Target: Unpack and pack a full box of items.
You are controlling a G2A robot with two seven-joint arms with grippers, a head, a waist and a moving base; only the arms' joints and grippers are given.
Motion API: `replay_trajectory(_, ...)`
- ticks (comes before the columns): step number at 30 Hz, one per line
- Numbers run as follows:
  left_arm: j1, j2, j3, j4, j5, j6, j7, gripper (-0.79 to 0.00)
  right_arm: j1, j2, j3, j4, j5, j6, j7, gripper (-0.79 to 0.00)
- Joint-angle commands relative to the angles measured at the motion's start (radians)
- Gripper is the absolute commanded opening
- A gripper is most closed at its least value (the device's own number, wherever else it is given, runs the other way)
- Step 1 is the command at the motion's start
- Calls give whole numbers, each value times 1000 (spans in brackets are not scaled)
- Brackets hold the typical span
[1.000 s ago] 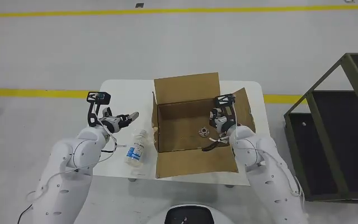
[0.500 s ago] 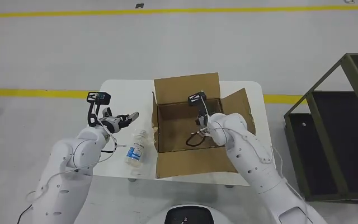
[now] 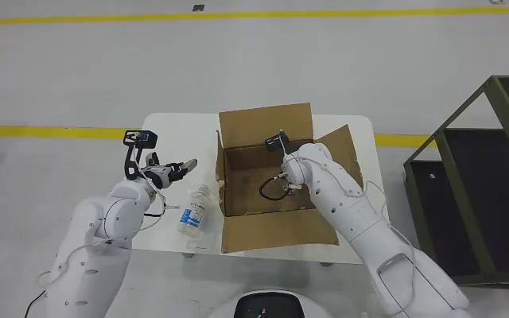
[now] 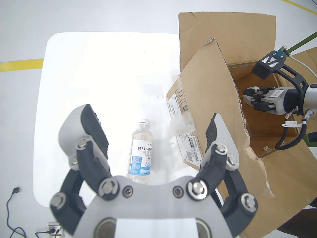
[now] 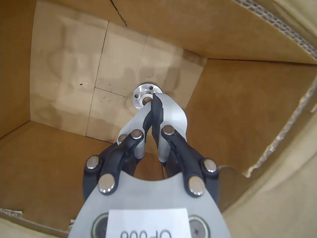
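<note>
A clear plastic bottle (image 3: pixel 193 211) lies on its side near the front of the white counter (image 3: pixel 171 131). Its long axis runs front to back and its cap points away from the robot, angled slightly toward the cardboard box (image 3: pixel 266 127) just beside it. The box stands with its flaps spread open. On its floor a round metal flange (image 5: pixel 142 94) lies flat, hub upward. Beyond the counter is pale floor with a yellow line (image 3: pixel 238 16), and a green metal rack (image 3: pixel 469 159) stands off to the robot's right.

The left gripper (image 4: pixel 151 115) hangs over the counter above the bottle, its fingers spread wide and holding nothing. The right arm bends down into the box. The right gripper (image 5: pixel 154 99) has its fingers pressed together, tips at the flange's hub; whether they pinch it cannot be told.
</note>
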Motion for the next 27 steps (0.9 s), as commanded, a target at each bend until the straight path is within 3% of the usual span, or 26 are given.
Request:
replay_trajectory(1, 0, 0, 0, 0, 0, 0, 0, 0, 0, 0, 0, 0, 0, 0, 0, -785)
replay_trajectory(12, 0, 0, 0, 0, 0, 0, 0, 0, -6, -16, -27, 61, -38, -2, -44, -785)
replay_trajectory(13, 0, 0, 0, 0, 0, 0, 0, 0, -1, -20, -33, 73, -37, -3, -44, -622)
replay_trajectory(16, 0, 0, 0, 0, 0, 0, 0, 0, 17, -35, -46, 114, -26, -17, -44, -486)
replay_trajectory(25, 0, 0, 0, 0, 0, 0, 0, 0, 56, -74, -80, 230, -23, -20, -63, -354)
replay_trajectory(27, 0, 0, 0, 0, 0, 0, 0, 0, 58, -82, -86, 256, -22, -19, -72, -397)
